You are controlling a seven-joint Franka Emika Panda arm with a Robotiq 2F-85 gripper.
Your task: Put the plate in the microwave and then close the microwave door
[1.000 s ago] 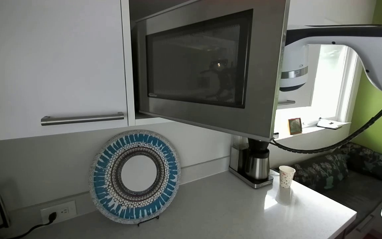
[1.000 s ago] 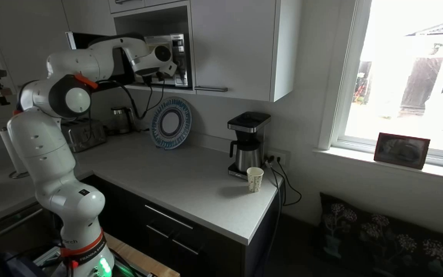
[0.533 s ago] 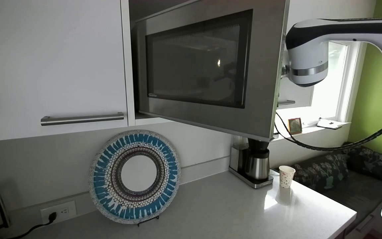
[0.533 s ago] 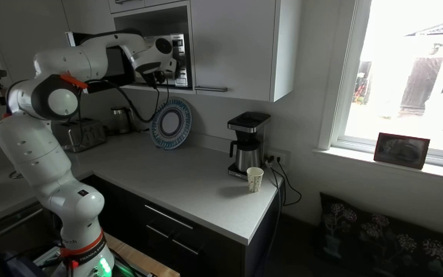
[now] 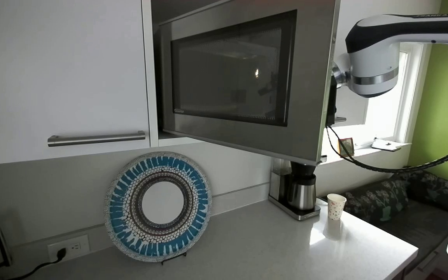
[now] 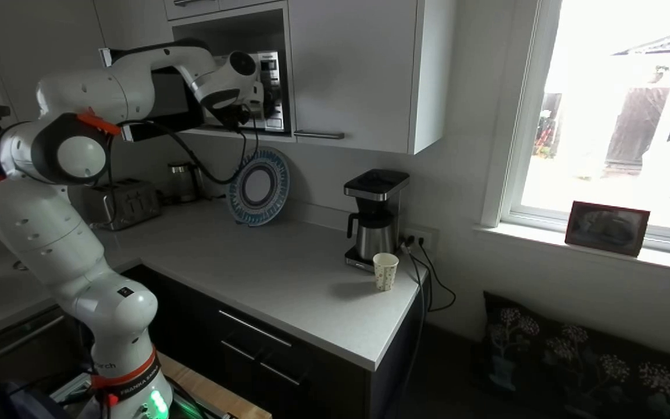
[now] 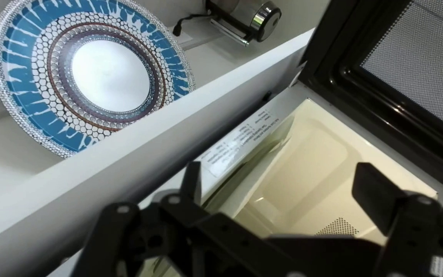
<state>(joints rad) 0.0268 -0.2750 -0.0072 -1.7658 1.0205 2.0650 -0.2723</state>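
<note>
The microwave door [image 5: 231, 74] is swung wide open and stood upright, its long axis running level from the hinge side at the cabinet recess to a free edge pointed out into the room. The microwave [image 6: 272, 87] is lodged in the recess of the white cabinets [image 6: 352, 75], its open front turned outward and its control panel set at the right of the opening. Whether the small white plate lies inside cannot be made out, the oven floor being largely hidden in the wrist view.

The gripper [image 7: 282, 182] is positioned before the open front, its fingers [image 7: 192, 182] released and spread wide, with only the oven's frame and cream interior seen between them.

The space before the opening is taken up by the Franka wrist [image 6: 224, 81], from which a black cable [image 5: 399, 170] is hung. Below, a blue-and-white patterned plate [image 5: 160, 206] is leaned on the countertop [image 6: 242, 262], between a toaster [image 6: 128, 203] and kettle [image 6: 182, 183] and a coffee maker [image 6: 374, 233] with a paper cup [image 6: 385, 272] near it.
</note>
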